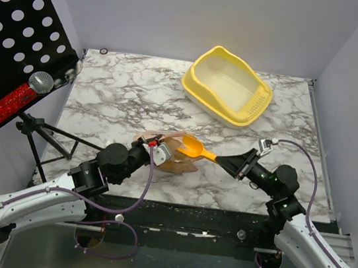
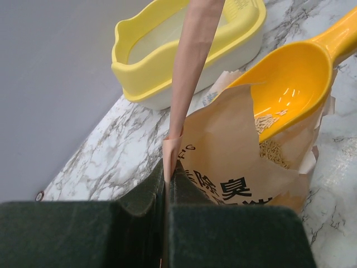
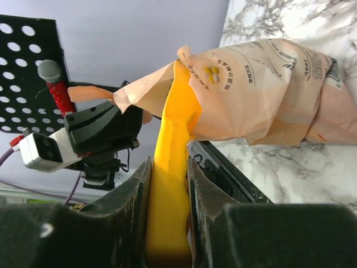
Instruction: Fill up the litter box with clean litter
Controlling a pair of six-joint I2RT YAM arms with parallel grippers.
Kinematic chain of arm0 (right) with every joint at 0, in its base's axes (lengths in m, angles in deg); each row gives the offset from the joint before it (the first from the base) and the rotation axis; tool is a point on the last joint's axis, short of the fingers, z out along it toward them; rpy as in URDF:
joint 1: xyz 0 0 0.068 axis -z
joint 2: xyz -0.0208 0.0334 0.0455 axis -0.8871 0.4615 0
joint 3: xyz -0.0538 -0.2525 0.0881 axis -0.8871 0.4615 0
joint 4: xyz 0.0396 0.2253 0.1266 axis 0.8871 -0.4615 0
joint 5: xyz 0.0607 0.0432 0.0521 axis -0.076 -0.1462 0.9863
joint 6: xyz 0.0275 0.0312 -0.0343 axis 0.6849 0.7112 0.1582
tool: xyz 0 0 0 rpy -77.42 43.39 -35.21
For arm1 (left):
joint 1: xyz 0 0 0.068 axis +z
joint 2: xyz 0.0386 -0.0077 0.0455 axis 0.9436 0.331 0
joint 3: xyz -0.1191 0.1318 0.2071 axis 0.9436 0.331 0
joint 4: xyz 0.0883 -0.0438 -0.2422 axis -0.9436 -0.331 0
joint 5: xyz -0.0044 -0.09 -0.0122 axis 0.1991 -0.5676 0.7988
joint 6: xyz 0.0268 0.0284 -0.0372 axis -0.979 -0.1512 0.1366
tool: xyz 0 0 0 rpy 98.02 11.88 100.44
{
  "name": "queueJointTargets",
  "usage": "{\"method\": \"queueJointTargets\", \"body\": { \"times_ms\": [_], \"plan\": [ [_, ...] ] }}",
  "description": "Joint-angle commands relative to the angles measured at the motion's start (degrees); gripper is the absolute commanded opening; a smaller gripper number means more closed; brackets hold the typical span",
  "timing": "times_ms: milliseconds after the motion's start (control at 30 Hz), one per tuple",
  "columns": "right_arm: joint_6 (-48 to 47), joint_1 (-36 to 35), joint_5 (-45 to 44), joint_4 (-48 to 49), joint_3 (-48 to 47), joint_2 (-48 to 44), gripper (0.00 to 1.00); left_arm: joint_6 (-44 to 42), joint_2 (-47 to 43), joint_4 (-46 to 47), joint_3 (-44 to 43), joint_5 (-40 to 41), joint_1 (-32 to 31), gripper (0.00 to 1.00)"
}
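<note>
From my console, at the far left a black perforated stand [image 1: 16, 38] leaned over the table edge with a red-handled microphone [image 1: 28, 89] against it. The left gripper [image 1: 157, 145] had its jaws pressed together on a raised flap of the tan paper bag [image 1: 174, 160], which stood crumpled on the marble table [image 1: 125, 93] near the front, its mouth facing up. In the left wrist view I saw clean litter [image 2: 271, 149] as pale granules inside the open bag, and a few more lying in the bowl of the yellow-orange scoop [image 1: 192, 147]. The scoop's bowl sat in the bag's mouth, and its handle ran out to the right into the right gripper [image 1: 231, 163], whose two fingers clamped the handle from both sides. The litter box [image 1: 196, 83] stood well apart from the bag, toward the back right of the table, tilted at an angle to the table's edges, with its pale inside showing.
</note>
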Motion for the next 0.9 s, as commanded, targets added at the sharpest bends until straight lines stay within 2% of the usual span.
{"method": "queueJointTargets", "body": {
  "times_ms": [0, 267, 433, 700, 867],
  "plan": [
    [-7.9, 0.4, -1.8, -12.9, -6.9, -0.2, 0.00, 0.5, -3.1, 5.3, 1.0, 3.7, -0.5, 0.06],
    [-27.4, 0.4, -1.7, -42.5, -27.0, 11.4, 0.00, 0.8, -2.1, 4.6, 0.2, 5.1, -0.5, 0.06],
    [-37.3, 0.4, -5.3, -56.2, -38.7, 19.3, 0.00, 1.6, 0.5, 4.1, -1.5, 10.6, -0.5, 0.01],
    [-44.0, -1.4, -11.2, -67.2, -51.7, 31.9, 0.00, 3.5, 3.5, 3.1, -3.4, 14.2, -0.5, 0.00],
    [-43.4, -6.0, -13.8, -67.4, -55.0, 38.6, 0.00, 4.1, 4.0, 2.4, -4.1, 14.4, -0.5, 0.00]
  ]
}}
